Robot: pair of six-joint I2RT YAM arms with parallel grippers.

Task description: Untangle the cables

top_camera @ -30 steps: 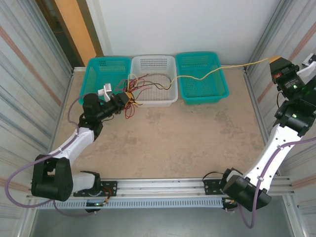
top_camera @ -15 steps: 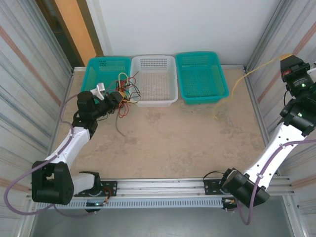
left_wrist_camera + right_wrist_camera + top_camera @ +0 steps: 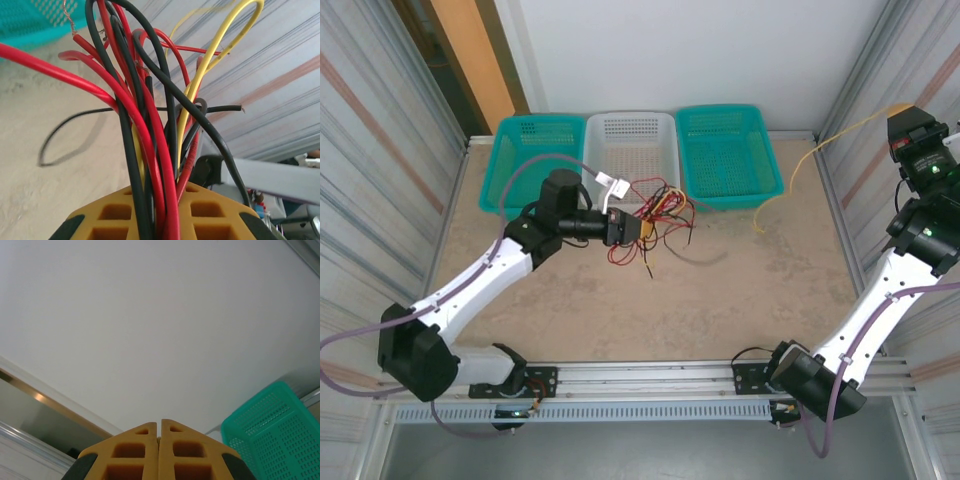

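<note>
Seen from above, the left claw (image 3: 632,228) has swung its bundle of cables (image 3: 660,205) away from the white basket (image 3: 630,140) to mid-frame over the table (image 3: 740,290). The yellow cable (image 3: 790,178), now pulled clear of the knot, dangles from the right claw (image 3: 908,118) at upper right. Left wrist view: the claw (image 3: 160,200) pinches red, black and yellow strands tight. Right wrist view: the claw (image 3: 159,427) is pressed fully closed. One strand looks freed, the rest still tangled.

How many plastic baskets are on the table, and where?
3, along the far edge: a teal perforated plastic basket at left, a white perforated plastic basket in the middle, a second teal basket at right.
</note>
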